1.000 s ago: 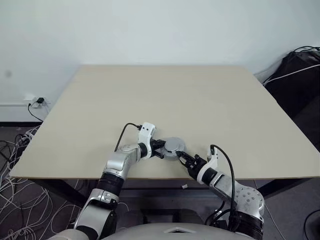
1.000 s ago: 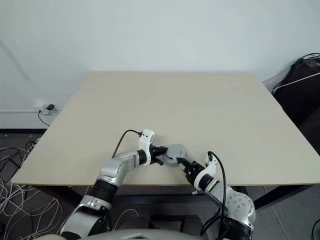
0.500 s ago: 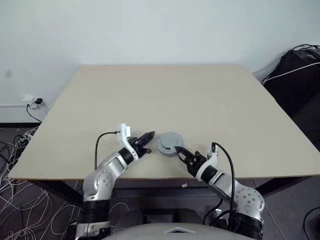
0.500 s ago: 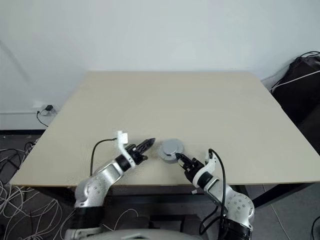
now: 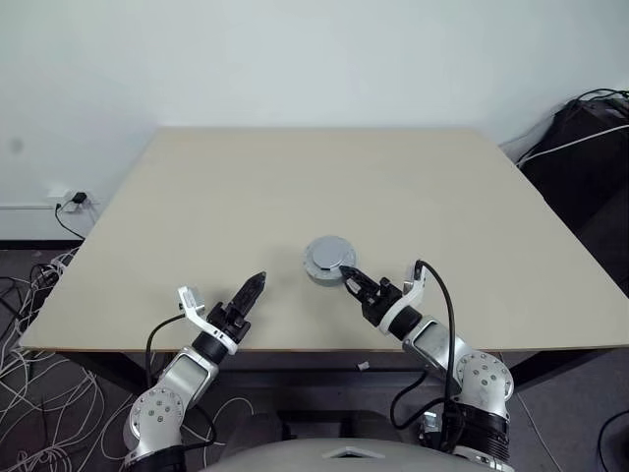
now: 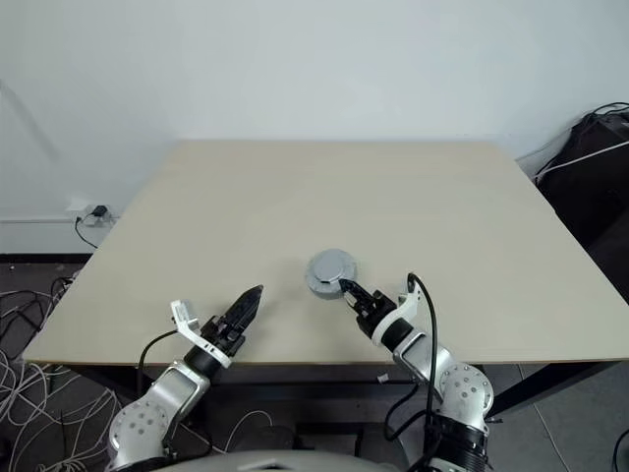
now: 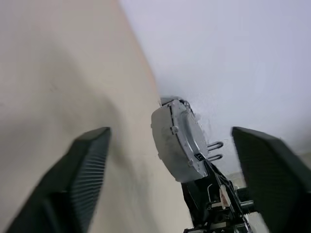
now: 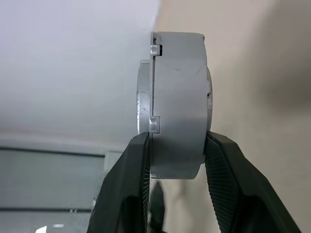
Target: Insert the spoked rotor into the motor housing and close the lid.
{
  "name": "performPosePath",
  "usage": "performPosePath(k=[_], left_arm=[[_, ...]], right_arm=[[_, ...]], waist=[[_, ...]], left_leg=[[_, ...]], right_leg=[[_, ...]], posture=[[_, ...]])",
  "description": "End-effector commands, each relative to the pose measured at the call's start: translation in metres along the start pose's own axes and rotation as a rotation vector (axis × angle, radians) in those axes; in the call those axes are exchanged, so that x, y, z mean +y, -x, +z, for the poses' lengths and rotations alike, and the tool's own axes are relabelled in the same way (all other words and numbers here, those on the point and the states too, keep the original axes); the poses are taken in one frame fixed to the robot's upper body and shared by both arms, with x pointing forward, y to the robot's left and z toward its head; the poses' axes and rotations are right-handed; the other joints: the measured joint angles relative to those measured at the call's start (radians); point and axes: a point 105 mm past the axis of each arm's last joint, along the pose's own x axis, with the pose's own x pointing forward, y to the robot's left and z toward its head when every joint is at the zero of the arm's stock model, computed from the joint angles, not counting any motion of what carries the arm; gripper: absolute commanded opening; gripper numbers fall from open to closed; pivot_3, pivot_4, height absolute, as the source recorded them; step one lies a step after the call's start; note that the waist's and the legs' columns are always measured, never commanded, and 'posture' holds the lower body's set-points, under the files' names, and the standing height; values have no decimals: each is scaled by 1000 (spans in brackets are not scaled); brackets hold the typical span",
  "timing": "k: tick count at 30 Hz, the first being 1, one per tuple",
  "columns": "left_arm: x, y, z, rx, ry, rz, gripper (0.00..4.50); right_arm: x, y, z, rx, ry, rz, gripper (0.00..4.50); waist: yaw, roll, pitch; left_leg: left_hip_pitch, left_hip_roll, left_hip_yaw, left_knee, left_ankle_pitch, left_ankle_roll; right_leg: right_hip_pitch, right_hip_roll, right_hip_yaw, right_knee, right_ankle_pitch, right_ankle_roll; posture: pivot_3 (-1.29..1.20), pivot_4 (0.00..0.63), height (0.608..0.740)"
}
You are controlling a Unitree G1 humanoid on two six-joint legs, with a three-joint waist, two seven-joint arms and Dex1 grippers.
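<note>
Left tool (image 5: 257,280) withdrawn and spread wide, empty, right tool (image 8: 177,145) pinching lidded motor housing (image 8: 177,126) edge-on, wrist view

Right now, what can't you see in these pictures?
- Inside the round grey motor: its closed case hides whether the wheel is in, every view.
- Its underside: the table hides it, head views.
- Left fingers' tips: cut off by the picture edge, left wrist view.
- Right fingers' tips: hidden beside the motor, right wrist view.
</note>
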Motion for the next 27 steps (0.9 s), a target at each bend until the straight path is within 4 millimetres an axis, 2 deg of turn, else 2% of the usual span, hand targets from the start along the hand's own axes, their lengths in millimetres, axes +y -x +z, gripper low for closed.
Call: performPosePath(k=[1,9,27], left_arm=[[-10,-4,-13,-33,120,-68,4500],[-18,-10,-25,-36,257,-144,4500],[-26,-25,-35,-6,344,-220,4500]], right_arm=[[30,-9,3,-4,29,123,1311],[34,-12,-10,51,20,144,1311],[43,-8,-38,191,-8,177,1311]], waist=[[0,0,0],[-2,0,0],[-7,0,1]], left_leg=[[0,0,0,0,0,0],[1,0,0,1,1,-1],[1,3,0,1,3,0]], right_leg=[[0,0,0,0,0,0],[1,3,1,0,0,0],[1,7,4,0,0,0]], posture=[[0,0,740],[0,0,740],[0,0,740]])
